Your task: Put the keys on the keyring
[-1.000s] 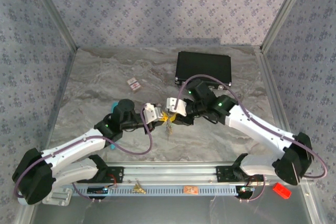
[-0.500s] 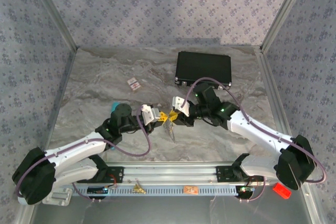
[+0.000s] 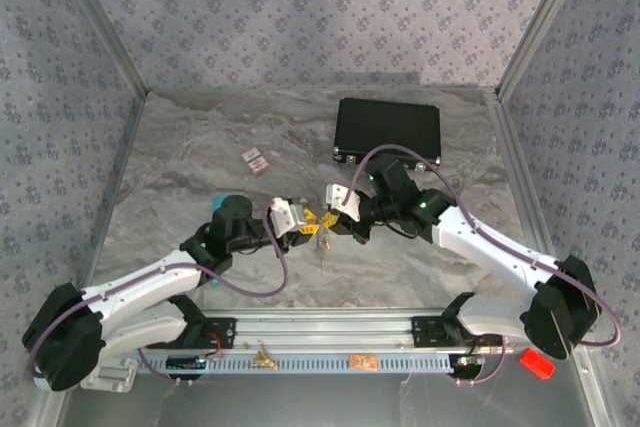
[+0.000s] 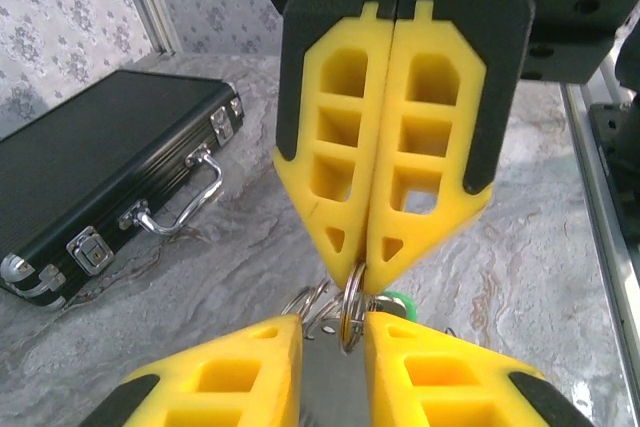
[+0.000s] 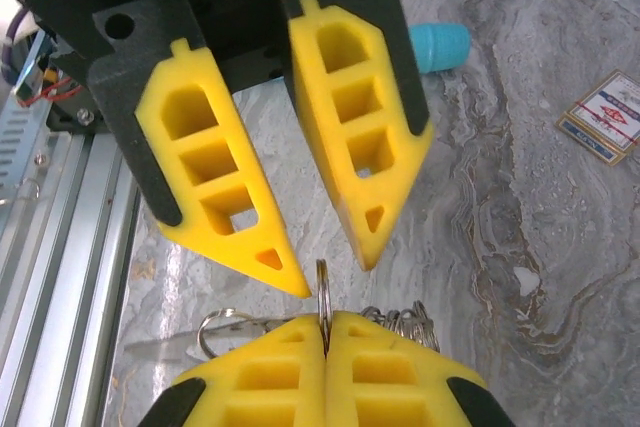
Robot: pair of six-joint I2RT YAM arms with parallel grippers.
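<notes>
Your right gripper (image 5: 325,325) has just clamped shut on the keyring (image 5: 322,282), the thin ring standing edge-on between its tips. Your left gripper (image 5: 331,272) has eased apart and now sits loosely either side of that ring. So the hold has passed from left to right. The keys (image 4: 398,301) hang bunched just under the ring, above the table (image 3: 200,167), green head showing. You cannot tell whether either is threaded yet. Your left is now free to regrip a key

Left of the black case (image 3: 388,131) the table (image 3: 180,157) lies open; one small card (image 3: 256,159). Nearer than it, left pincer (image 4: 333,325) and right pincer (image 5: 325,325) meet at the keyring (image 5: 322,282).
</notes>
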